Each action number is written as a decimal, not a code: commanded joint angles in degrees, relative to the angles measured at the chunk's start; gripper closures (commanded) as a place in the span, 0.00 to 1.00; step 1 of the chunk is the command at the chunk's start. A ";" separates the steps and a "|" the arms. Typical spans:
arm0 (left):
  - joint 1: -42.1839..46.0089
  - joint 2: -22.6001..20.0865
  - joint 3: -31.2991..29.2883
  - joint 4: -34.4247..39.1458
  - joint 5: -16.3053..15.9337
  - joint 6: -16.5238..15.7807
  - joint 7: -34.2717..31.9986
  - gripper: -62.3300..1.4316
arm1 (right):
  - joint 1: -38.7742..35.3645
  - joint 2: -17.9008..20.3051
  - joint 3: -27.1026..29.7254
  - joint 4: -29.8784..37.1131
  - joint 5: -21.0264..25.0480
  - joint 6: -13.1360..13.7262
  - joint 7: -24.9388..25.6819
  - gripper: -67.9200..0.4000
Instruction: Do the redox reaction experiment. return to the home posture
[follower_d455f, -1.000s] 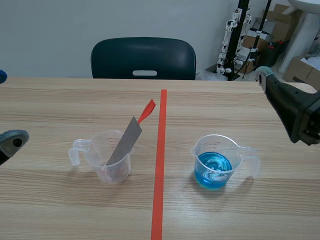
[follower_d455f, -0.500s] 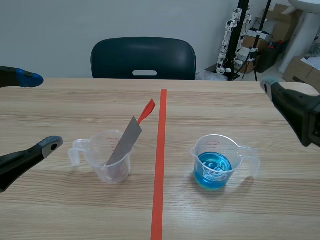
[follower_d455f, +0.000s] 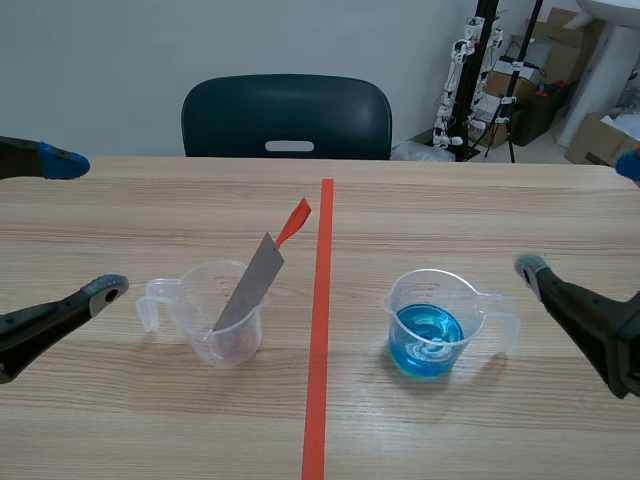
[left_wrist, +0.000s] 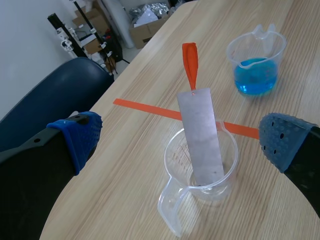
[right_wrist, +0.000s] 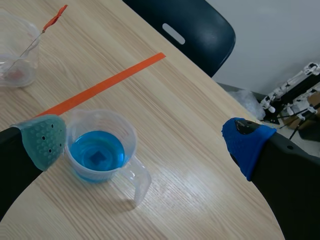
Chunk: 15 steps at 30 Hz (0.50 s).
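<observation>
Scene view: my right pincer (follower_d455f: 580, 217) has come down from its raised position at the table's far right edge. It is now still moving well above the table, just beside the handle of the clear plastic measuring cup of blue liquid (follower_d455f: 428, 322), without touching it. Its fingers are spread wide and hold nothing.

My left pincer (follower_d455f: 85, 225) was barely in view a second ago. It has since swung in and settled near the clear plastic measuring cup (follower_d455f: 190, 300) that holds the grey metal strip with the red tag (follower_d455f: 250, 282). It is equally wide open and empty.

Both cups stand upright, one on each side of the orange-red tape line (follower_d455f: 318, 330), and neither has moved. The strip leans inside its cup as before.

Judgement: the experiment steps appear complete. Both arms are close to the home posture, with only final settling remaining.
</observation>
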 joint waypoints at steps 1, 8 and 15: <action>-0.04 0.28 -0.46 0.72 -0.76 0.13 -0.92 0.00 | 0.66 -0.02 -1.31 0.33 -0.87 -0.42 0.68 0.00; -0.07 0.26 -0.46 0.72 -0.76 0.13 -0.94 0.00 | 0.83 -0.02 -2.45 0.33 -3.02 -2.71 2.21 0.00; -0.02 0.26 -0.46 0.72 -0.76 0.13 -0.92 0.00 | 0.83 -0.02 -2.40 0.33 -3.04 -3.04 3.72 0.00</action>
